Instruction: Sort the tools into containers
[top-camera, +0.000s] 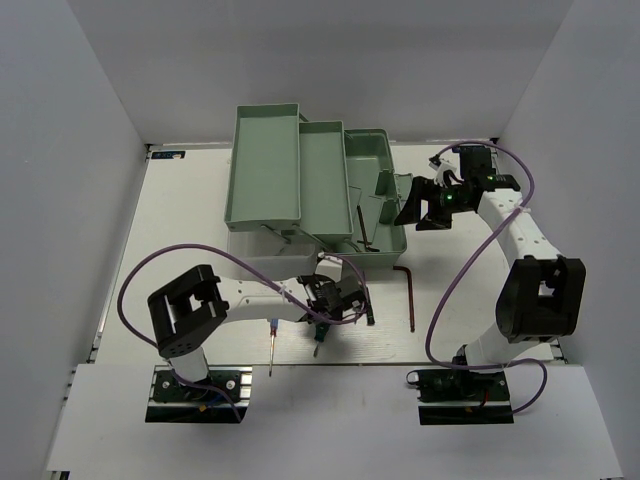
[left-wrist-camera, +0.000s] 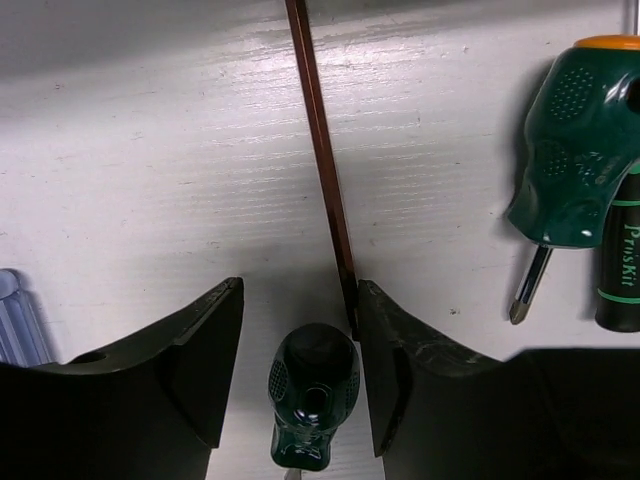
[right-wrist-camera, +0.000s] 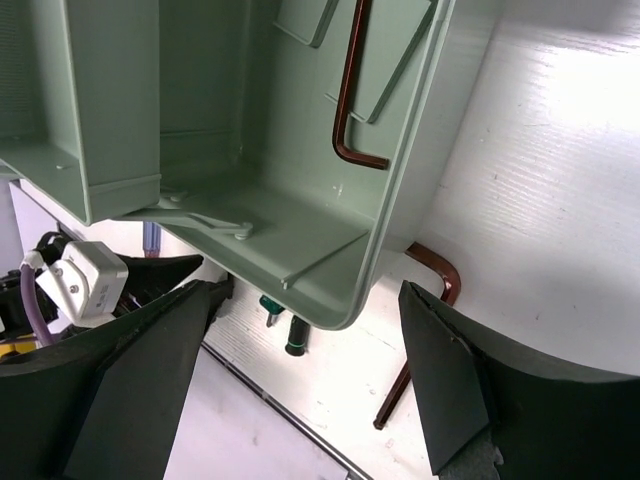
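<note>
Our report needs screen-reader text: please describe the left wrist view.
The left tool stands open around a stubby green screwdriver on the white table. A reddish-brown hex key runs ahead beside it; a second green screwdriver lies at right.

A white worktop (top-camera: 190, 230) fills the middle, its surface finely ribbed in the close views. Plain pale walls shut it in: a left wall (top-camera: 60, 200), a right wall (top-camera: 590, 150) and a far wall (top-camera: 330, 60), all bare. Along the near edge lies a white board (top-camera: 330, 430), perhaps a separate strip. The light is soft and even, with faint shadows.
</note>
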